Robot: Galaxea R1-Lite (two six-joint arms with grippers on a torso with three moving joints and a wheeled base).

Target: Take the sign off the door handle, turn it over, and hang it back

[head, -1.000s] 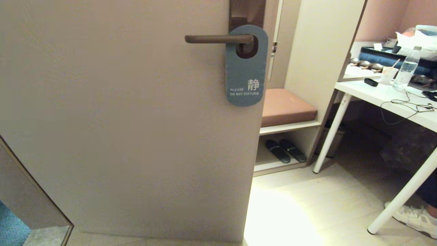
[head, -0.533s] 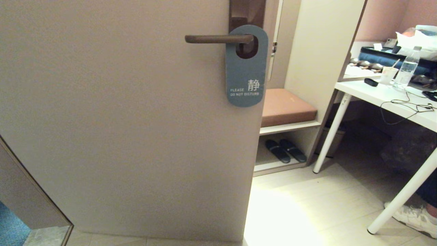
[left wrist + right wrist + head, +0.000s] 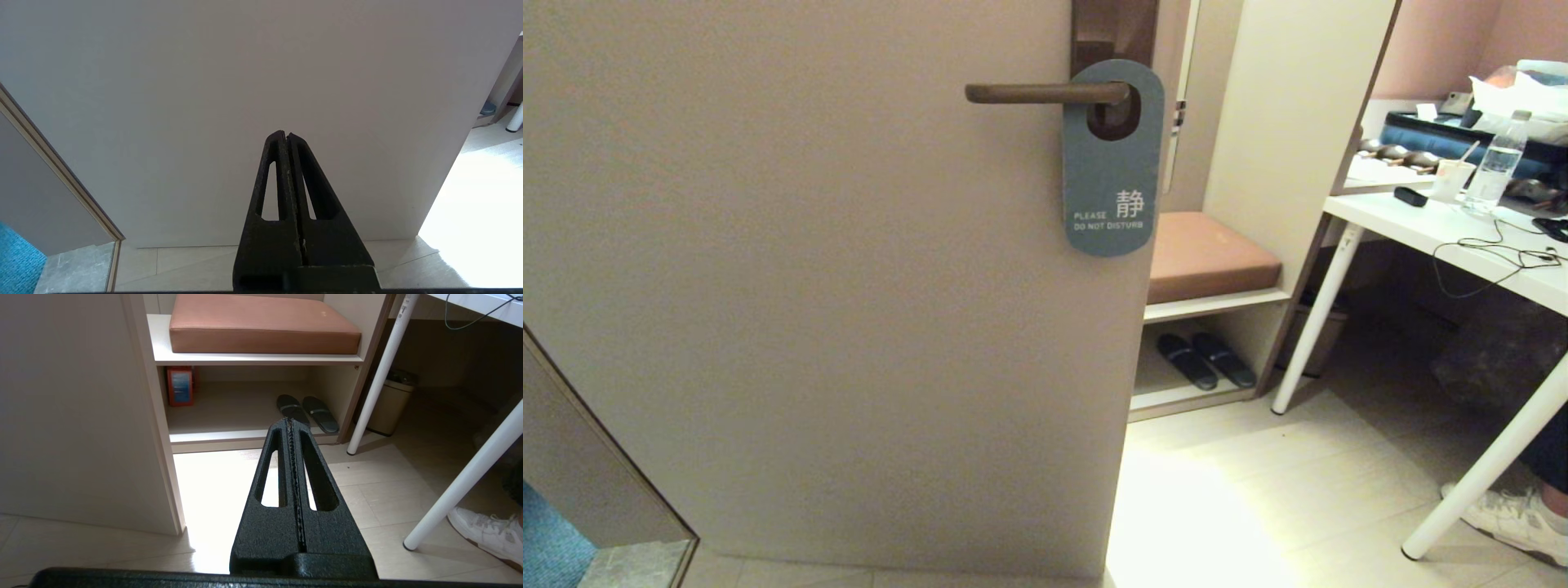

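The sign hangs by its round hole on the door handle, slate-blue "PLEASE DO NOT DISTURB" face outward. The handle is a dark bronze lever on a dark brown backplate near the door's right edge. Neither arm shows in the head view. My left gripper is shut and empty, low in front of the plain door. My right gripper is shut and empty, low over the floor, facing the shelf unit. The sign and handle do not show in either wrist view.
The pale door fills the left. Right of it stands a shelf unit with a brown cushion and dark slippers. A white table with a bottle and cables stands far right; a person's white shoe is beneath.
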